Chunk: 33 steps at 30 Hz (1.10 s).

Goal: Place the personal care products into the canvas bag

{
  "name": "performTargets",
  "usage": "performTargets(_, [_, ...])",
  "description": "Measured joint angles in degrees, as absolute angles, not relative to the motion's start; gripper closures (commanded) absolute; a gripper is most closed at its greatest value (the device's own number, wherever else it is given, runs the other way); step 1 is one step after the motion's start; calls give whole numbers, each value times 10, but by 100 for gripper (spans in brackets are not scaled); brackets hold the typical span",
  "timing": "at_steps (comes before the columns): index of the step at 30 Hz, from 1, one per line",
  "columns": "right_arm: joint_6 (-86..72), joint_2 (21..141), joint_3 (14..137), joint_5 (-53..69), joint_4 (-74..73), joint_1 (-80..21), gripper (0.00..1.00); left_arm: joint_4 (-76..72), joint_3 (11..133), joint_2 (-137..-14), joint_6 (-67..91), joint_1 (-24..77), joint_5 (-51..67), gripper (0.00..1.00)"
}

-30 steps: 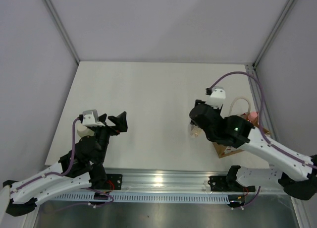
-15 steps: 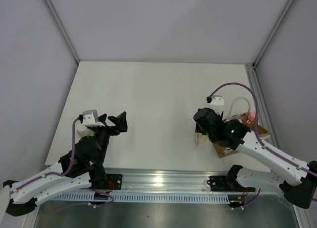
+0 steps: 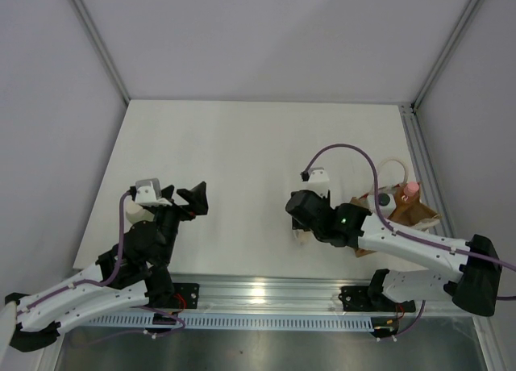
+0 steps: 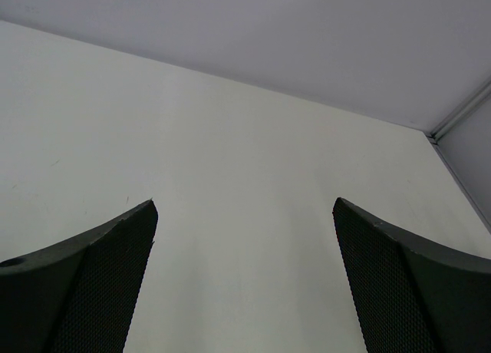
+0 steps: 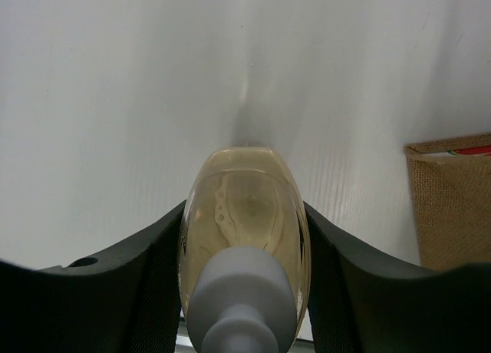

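My right gripper (image 3: pixel 301 231) is shut on the slim amber bottle (image 5: pixel 244 230) with a white cap (image 5: pixel 242 299), holding it low over the table to the left of the canvas bag (image 3: pixel 407 218). In the right wrist view the gripper (image 5: pixel 244 212) has its jaws on both sides of the bottle, and the bag's tan edge (image 5: pixel 453 207) shows at the right. The orange bottle's pink cap (image 3: pixel 410 190) and the clear bottle's black cap (image 3: pixel 385 200) show at the bag's mouth. The pale-green cylinder is partly hidden behind the left gripper's wrist. My left gripper (image 3: pixel 196 198) is open and empty, as the left wrist view (image 4: pixel 244 207) also shows.
The bag's cream loop handle (image 3: pixel 390 164) lies on the table behind the bag, close to the right frame rail (image 3: pixel 419 157). A metal rail (image 3: pixel 266 294) runs along the near table edge.
My right gripper has moved left and slightly nearer with the amber bottle, away from the bag. The bag's mouth with the two caps is now uncovered. The left arm has not moved.
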<state>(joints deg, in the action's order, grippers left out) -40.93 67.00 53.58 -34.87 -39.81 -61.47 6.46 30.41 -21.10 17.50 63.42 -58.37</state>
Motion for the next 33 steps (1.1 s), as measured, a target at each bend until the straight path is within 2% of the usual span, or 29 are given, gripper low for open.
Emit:
performTargets(4, [-409,693,521,-345,-383,-616,100,64,304,-211,175,634,-584,1])
performTargets(6, [-409,701,515,-344,-376,-616,94,64,304,-211,175,634,-584,1])
performTargets(9, [-409,707,509,-344,-362,-615,72,63,304,-212,175,634,-584,1])
performTargets(10, [-408,707,506,-344,-352,-616,56,62,304,-213,175,634,-584,1])
performTargets(13, [-404,707,495,-345,-317,-616,35,61,304,-213,175,634,-583,1])
performTargets(16, [-405,703,478,-345,-281,-616,25,61,304,-213,175,634,-583,1])
performTargets(20, [-405,695,458,-345,-253,-616,20,61,304,-213,175,634,-583,1])
performTargets(26, [-404,699,443,-340,-225,-616,20,61,304,-213,175,634,-583,1])
performTargets(28, [-403,705,442,-340,-215,-616,24,61,304,-213,175,634,-583,1])
performTargets(30, [-401,715,443,-342,-210,-616,36,61,304,-213,175,634,-583,1])
performTargets(31, [-400,721,443,-343,-209,-616,55,61,304,-213,175,634,-583,1])
performTargets(32, [-397,726,443,-347,-211,-616,64,61,304,-213,175,634,-583,1])
performTargets(33, [-397,730,443,-360,-211,-617,79,61,304,-213,175,634,-583,1])
